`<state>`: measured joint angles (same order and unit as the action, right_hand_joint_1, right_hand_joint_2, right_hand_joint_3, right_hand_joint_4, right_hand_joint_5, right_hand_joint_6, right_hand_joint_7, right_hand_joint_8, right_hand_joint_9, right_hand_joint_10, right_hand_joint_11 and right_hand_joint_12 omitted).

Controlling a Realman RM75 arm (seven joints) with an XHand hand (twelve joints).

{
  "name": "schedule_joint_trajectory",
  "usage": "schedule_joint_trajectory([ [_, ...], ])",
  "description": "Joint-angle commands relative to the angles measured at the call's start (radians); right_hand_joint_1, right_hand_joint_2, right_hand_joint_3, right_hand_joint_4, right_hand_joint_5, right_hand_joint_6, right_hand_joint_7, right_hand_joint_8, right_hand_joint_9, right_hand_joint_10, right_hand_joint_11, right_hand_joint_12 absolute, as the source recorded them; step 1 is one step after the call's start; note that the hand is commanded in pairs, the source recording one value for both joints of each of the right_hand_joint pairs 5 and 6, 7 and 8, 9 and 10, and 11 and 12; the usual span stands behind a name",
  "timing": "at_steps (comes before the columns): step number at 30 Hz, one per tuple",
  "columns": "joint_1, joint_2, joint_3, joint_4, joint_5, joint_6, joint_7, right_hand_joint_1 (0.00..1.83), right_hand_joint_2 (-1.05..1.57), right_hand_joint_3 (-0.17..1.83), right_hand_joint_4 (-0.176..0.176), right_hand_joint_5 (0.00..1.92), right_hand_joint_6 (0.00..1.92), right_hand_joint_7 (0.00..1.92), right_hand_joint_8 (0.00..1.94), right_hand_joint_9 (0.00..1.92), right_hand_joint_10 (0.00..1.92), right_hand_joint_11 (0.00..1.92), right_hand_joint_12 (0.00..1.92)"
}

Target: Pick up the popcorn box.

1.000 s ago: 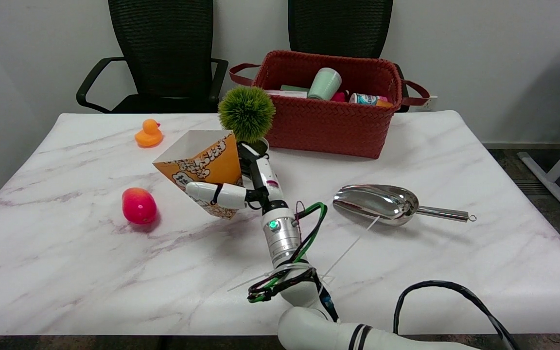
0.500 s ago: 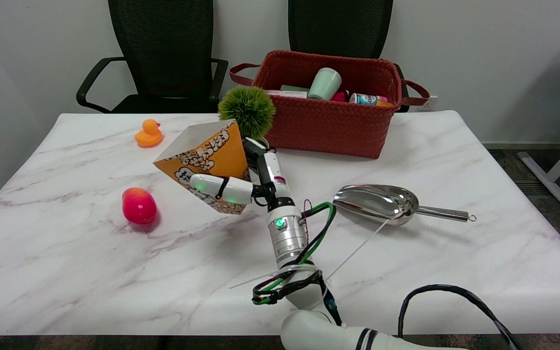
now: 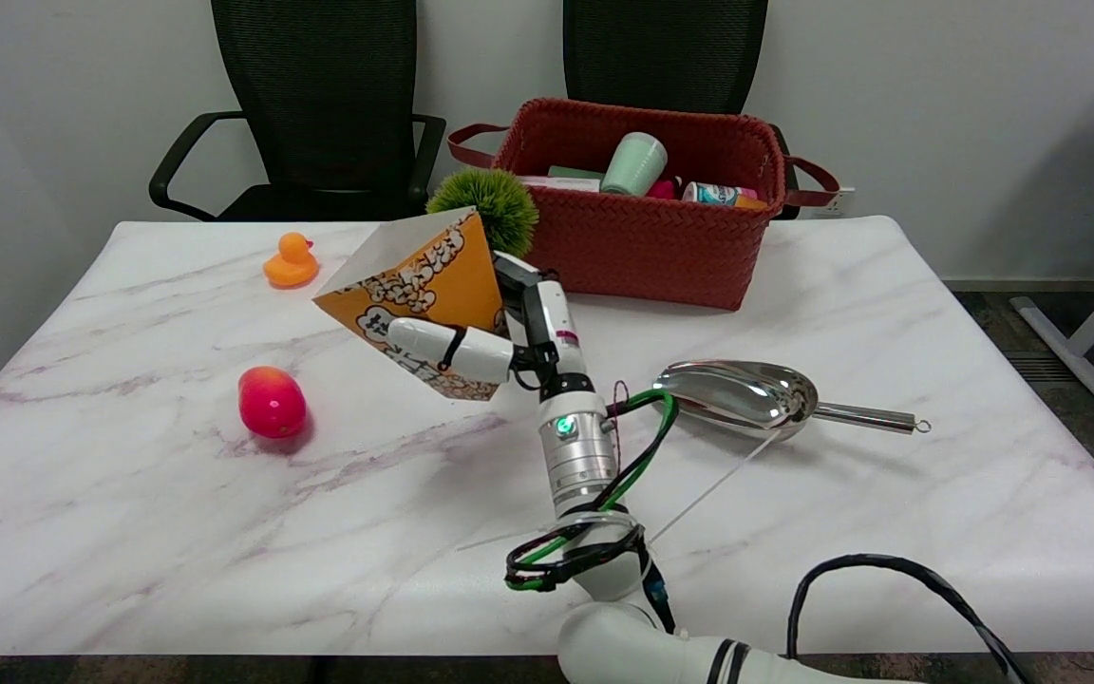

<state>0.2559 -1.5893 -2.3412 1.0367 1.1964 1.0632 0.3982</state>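
The popcorn box (image 3: 424, 285) is an orange paper carton printed with popcorn, white inside, tilted with its open mouth toward the upper left. It hangs above the marble table (image 3: 129, 494) near the middle. My right hand (image 3: 499, 337) grips it from the right: one white finger lies across its front face, other fingers run up behind its right side. The box's lower tip shows just below that finger.
A green spiky ball (image 3: 495, 199) sits just behind the box. A red woven basket (image 3: 642, 237) with cups stands at the back. A metal scoop (image 3: 756, 394) lies right of my arm. A red-yellow fruit toy (image 3: 272, 401) and an orange duck (image 3: 291, 261) are at left.
My hand has lifted the popcorn box up and to the right; the box now hides more of the green ball.
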Motion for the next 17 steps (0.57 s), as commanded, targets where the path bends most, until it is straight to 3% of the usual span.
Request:
schedule_joint_trajectory([
  [1,-0.018,0.078,0.005,0.118,-0.002,0.076,0.001,0.98,0.47,0.12,0.0,0.74,0.74,1.11,1.11,0.83,0.83,0.67,0.67],
  [17,-0.005,0.146,0.055,0.185,-0.002,0.12,0.001,0.98,0.47,0.12,0.0,0.75,0.75,1.11,1.11,0.83,0.83,0.69,0.69],
])
